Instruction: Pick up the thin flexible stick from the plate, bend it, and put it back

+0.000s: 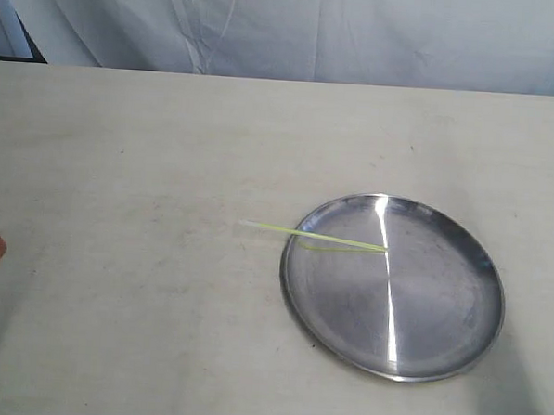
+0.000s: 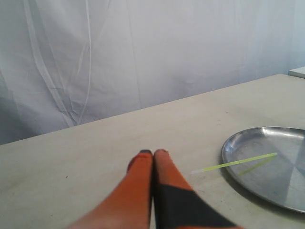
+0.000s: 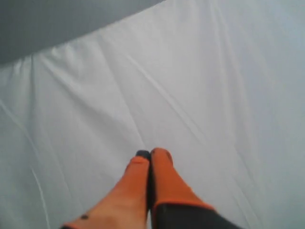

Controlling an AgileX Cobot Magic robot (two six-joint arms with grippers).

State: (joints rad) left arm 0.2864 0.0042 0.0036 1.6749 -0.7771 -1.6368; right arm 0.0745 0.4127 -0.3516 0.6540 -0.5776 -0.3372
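**Stick half off the plate, both claws closed and empty**

In the exterior view the plate [image 1: 439, 314] sits toward 4 o'clock on the pale surface [image 1: 149, 164]. The thin flexible stick [image 1: 313, 235] lies across the plate's rim at about 10 o'clock. One end is over the plate, a little toward 12 o'clock from its middle, and the pale tip reaches out over the bare surface toward 9 o'clock. A faint green reflection of it shows in the metal.

The left claw [image 2: 153, 152] has its orange fingers pressed together with nothing between them, well apart from the plate. The right claw [image 3: 149, 153] is likewise together and empty, and faces white cloth [image 3: 200, 95].
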